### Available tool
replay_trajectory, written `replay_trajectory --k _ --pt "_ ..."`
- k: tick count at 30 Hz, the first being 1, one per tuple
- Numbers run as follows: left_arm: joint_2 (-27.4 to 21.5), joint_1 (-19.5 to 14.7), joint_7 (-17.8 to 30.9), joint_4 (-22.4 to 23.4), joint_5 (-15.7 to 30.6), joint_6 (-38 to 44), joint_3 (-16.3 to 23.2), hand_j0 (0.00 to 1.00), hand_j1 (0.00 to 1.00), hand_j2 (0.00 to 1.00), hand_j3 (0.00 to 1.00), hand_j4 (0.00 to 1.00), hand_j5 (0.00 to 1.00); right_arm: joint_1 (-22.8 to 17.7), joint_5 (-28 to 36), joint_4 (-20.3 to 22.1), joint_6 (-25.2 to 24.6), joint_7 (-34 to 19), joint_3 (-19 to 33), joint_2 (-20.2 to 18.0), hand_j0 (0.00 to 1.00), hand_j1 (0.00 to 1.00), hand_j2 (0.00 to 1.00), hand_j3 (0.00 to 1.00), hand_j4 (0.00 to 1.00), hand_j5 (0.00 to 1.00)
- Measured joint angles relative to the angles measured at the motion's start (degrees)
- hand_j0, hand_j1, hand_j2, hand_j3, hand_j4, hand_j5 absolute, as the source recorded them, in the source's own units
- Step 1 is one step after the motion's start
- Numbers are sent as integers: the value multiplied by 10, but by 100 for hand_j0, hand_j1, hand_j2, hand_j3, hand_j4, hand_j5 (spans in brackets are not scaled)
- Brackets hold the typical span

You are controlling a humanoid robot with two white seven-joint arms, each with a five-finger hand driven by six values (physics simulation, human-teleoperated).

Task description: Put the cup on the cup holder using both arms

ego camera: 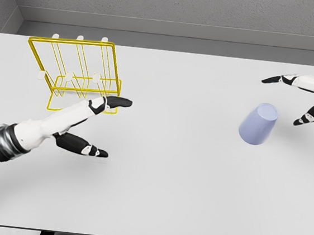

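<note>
Nearest us, our left hand [91, 126] hangs over the table [165, 197] with its fingers spread wide and nothing in it, its upper fingertip reaching just in front of the cup holder [74, 72]. We judge the task barely started: the cup [258, 124] is not yet grasped and sits well apart from the holder, on the right half of the table. It is a plain pale lavender tumbler, tapered, tilted and apparently bottom up, so its flat closed base faces us. Just beside it, our right hand [310, 100] is also splayed and empty, fingers on either side of the cup's far edge but not touching it. Farther back on the left, the yellow wire holder stands upright, its white-tipped pegs all bare. Grasping, carrying and hanging remain.
</note>
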State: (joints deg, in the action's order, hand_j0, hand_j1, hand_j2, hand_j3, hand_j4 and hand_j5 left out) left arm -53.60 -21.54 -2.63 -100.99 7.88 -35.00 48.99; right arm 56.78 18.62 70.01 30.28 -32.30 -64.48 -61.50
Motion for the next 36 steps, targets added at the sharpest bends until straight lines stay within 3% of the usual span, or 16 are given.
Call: replay_trajectory --k 4,12,18,22,30,33,36 --pt "6 34 -4 0 42 0 -8 100 100 100 100 100 100 0 83 -52 1 -20 1 19 100 100 100 100 100 100" --pt "23 45 19 -1 128 0 17 100 100 100 100 100 100 -5 231 -108 3 -27 -1 52 100 100 100 100 100 100" --pt "23 49 27 0 146 0 41 100 100 100 100 100 100 -4 241 -137 4 -27 -3 52 100 100 100 100 100 100" --pt "24 48 27 0 199 0 53 100 100 100 100 100 100 2 240 -142 4 -27 -1 55 100 100 100 100 100 100" --pt "22 46 27 0 246 0 72 100 100 100 100 100 100 -3 240 -142 3 -27 -30 68 100 100 100 100 100 100" --pt "22 33 28 1 241 0 73 100 100 100 100 100 100 -2 239 -145 4 -27 -37 69 100 100 100 100 100 100" --pt "22 11 28 1 206 0 72 100 100 100 100 100 100 -4 240 -147 12 -27 -34 70 100 100 100 100 100 100"
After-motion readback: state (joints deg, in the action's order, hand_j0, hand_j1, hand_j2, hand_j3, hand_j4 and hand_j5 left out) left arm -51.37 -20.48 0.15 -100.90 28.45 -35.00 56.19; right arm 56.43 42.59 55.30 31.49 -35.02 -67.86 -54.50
